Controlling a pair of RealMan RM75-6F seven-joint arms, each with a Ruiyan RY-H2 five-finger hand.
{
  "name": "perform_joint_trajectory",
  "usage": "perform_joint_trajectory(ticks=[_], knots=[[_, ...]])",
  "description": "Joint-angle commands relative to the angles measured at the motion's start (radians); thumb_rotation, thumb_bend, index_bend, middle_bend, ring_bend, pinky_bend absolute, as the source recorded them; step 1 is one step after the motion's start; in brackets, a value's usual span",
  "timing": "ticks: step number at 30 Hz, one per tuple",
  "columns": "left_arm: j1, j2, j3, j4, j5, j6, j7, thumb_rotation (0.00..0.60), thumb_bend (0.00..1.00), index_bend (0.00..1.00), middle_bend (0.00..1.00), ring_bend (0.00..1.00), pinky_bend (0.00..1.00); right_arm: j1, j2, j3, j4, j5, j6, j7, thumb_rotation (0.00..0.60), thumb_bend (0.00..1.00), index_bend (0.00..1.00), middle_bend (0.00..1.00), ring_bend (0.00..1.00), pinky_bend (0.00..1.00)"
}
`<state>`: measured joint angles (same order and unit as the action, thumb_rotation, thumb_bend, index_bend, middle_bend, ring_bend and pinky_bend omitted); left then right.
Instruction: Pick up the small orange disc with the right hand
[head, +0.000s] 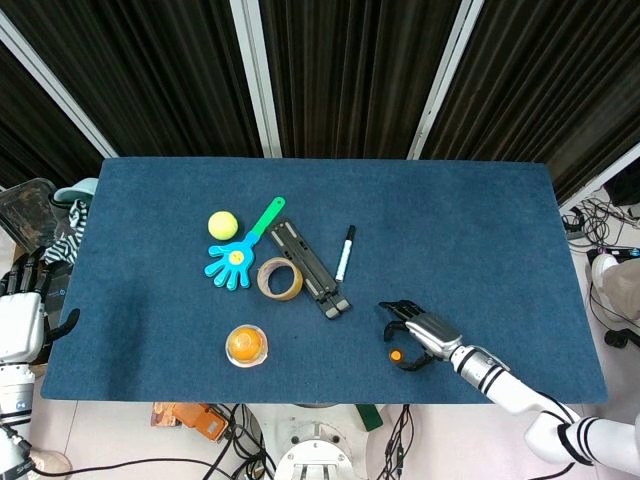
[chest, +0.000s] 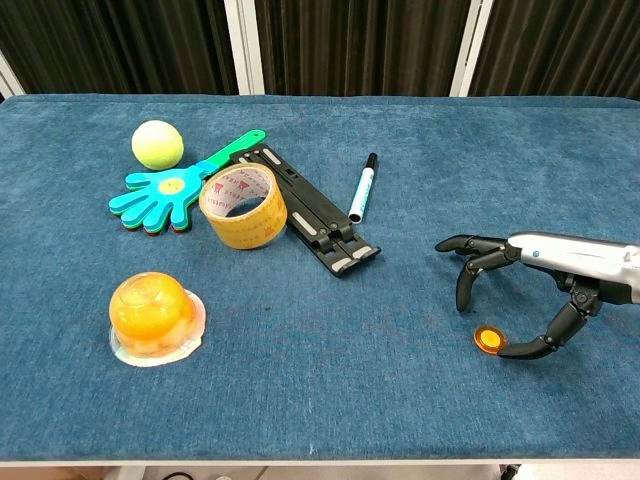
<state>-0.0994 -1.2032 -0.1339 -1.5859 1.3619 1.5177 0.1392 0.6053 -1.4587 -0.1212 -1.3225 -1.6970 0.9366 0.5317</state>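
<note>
The small orange disc (head: 396, 354) (chest: 488, 340) lies flat on the blue table near the front edge, right of centre. My right hand (head: 416, 331) (chest: 520, 283) hovers just over it with its fingers spread and curved downward; the thumb tip sits right beside the disc and the other fingers arch above and behind it. It grips nothing. My left hand (head: 22, 300) hangs off the table's left edge, away from everything; how its fingers lie is unclear.
A black folded stand (head: 306, 267), a marker pen (head: 344, 252), a tape roll (head: 280, 278), a blue-green hand clapper (head: 240, 248), a yellow ball (head: 222, 224) and an orange jelly cup (head: 246, 345) lie left of the disc. The table's front edge (head: 400, 400) is close by.
</note>
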Motion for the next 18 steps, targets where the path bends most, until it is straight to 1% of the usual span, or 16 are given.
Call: perform_joint_trajectory(ticks=[1,8,12,18], knots=[[0.000,0.000,0.000,0.000,-0.001,-0.001,-0.002,0.600,0.22,0.19,0.03,0.00,0.17,0.003,0.004,-0.002,-0.007,0.008,-0.004,-0.008,0.600,0.34,0.48,0.00,0.08,0.03],[0.000,0.001,0.001,-0.001,0.000,-0.001,-0.001,0.600,0.22,0.19,0.03,0.00,0.17,0.012,0.016,-0.015,-0.026,0.013,-0.016,-0.014,0.600,0.35,0.51,0.00,0.08,0.03],[-0.001,0.001,0.001,-0.002,-0.001,-0.003,0.000,0.600,0.22,0.19,0.03,0.00,0.17,0.015,0.018,-0.017,-0.028,0.016,-0.013,-0.011,0.600,0.37,0.53,0.00,0.08,0.03],[0.000,0.002,0.000,-0.004,-0.005,-0.005,-0.001,0.600,0.22,0.19,0.03,0.00,0.17,0.020,0.017,-0.017,-0.029,0.024,-0.017,-0.024,0.600,0.38,0.55,0.01,0.08,0.03]])
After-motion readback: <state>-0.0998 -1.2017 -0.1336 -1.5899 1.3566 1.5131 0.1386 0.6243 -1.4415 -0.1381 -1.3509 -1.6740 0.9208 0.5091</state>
